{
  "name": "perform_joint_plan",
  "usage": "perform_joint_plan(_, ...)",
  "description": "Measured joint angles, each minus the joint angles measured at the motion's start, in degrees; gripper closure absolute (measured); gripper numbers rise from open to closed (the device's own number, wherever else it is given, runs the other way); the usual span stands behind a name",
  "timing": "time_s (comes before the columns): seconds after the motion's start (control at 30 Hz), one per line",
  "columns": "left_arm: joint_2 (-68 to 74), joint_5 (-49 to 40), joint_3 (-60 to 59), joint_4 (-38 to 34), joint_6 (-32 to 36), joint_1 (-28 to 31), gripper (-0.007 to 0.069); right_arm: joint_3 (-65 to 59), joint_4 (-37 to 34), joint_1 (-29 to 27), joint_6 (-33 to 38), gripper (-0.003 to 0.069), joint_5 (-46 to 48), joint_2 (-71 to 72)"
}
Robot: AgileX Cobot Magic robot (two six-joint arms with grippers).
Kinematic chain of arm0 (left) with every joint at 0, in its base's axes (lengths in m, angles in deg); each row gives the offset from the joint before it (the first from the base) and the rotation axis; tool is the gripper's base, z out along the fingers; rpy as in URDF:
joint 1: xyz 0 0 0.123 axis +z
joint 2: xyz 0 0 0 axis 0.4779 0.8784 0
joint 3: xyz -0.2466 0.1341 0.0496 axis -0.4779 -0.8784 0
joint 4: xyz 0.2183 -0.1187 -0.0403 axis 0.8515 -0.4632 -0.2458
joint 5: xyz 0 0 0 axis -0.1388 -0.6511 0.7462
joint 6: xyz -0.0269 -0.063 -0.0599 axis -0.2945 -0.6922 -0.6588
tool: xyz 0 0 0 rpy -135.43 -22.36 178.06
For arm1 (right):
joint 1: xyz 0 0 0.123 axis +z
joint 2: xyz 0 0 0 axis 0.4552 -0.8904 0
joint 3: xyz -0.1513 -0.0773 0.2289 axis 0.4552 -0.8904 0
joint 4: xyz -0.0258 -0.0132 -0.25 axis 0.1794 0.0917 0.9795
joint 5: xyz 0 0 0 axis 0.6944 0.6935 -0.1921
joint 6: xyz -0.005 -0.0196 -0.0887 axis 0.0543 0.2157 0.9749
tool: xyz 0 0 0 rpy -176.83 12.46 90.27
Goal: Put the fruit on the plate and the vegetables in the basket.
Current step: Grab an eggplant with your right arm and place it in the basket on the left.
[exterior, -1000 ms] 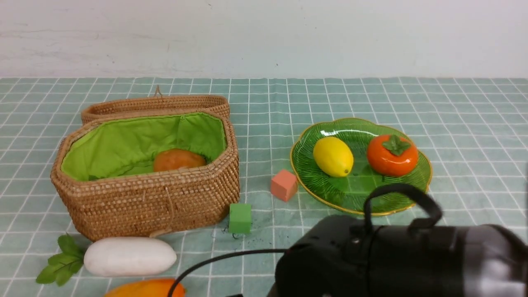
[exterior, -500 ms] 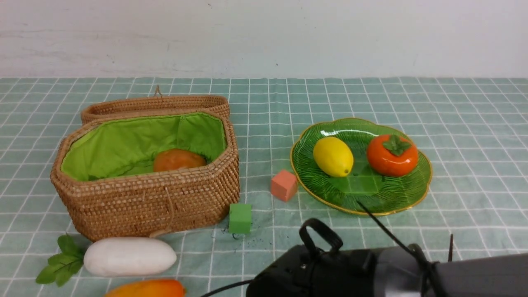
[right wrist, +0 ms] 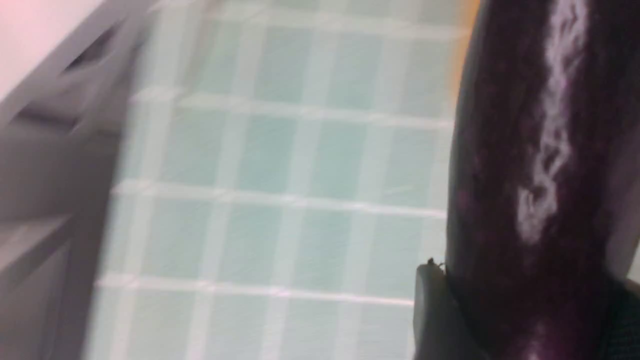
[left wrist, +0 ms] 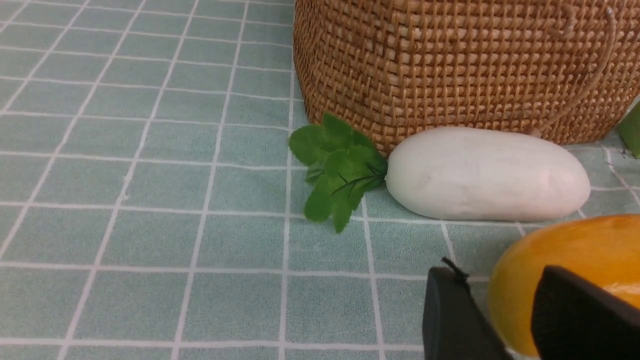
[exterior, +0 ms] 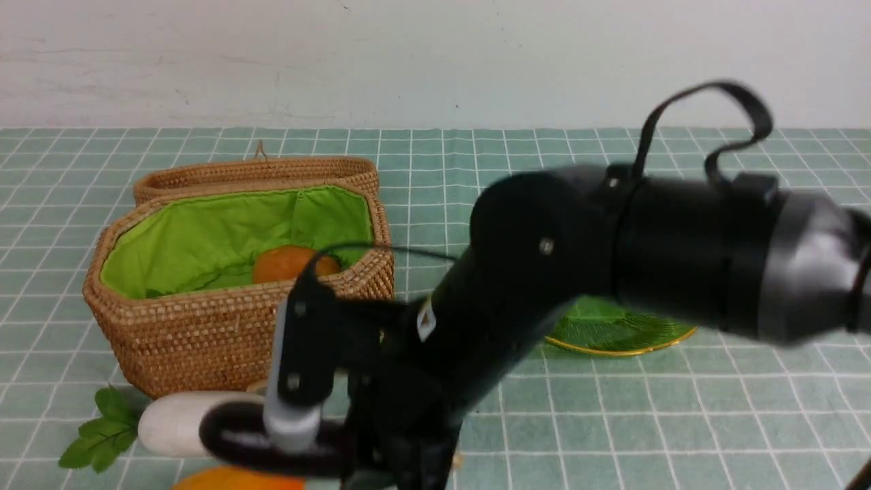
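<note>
Tabletop w/ a green checked cloth point(exterior: 748, 408), seen from the robot's side. The right arm point(exterior: 680, 238), black & blurred, now fills the middle of the view. A sec ago it lay low at the near edge; since then it has swung up & across toward the robot's left. Its right gripper point(right wrist: 525, 290) has narrowed & looks clamped on a glossy dark purple eggplant point(exterior: 231, 432), which fills the gap btwn the fingers point(right wrist: 430, 315) in the wrist view. The eggplant was not in sight before.

Straight beyond that gripper stands the wicker basket point(exterior: 238, 327), open, w/ green lining & a brown potato point(exterior: 289, 262) inside. Its lid point(exterior: 255, 173) sits behind it. Just past the eggplant, against the basket's near wall, lies the white radish point(left wrist: 487, 175), unmoved. The plate point(exterior: 612, 337) is behind the arm, only its near rim showing. The lemon & persimmon seen on it a sec ago are now hidden.

The left gripper point(left wrist: 497, 280) sits low by the mango point(left wrist: 565, 250). Its fingers point(left wrist: 450, 320) are part open, w/ the mango's end btwn or just beyond them; can't tell if they press it. Radish & basket lie further out from it.

Meaning, prob.: one veg is picked up & should next go over the basket rim. Radish & mango are not yet sorted. No carrot in view.
</note>
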Motion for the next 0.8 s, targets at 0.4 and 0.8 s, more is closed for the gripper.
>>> perform_joint_plan(0.4,0.0,0.0,0.0,0.0,0.0,0.0,0.0386,28.1,-1.6,-9.7,-13.1,0.0335,1.1,-12.3)
perform_joint_plan(0.8,0.0,0.0,0.0,0.0,0.0,0.0,0.0386,34.2,-2.9,-9.3,-16.6,0.0335,-23.7,-27.0)
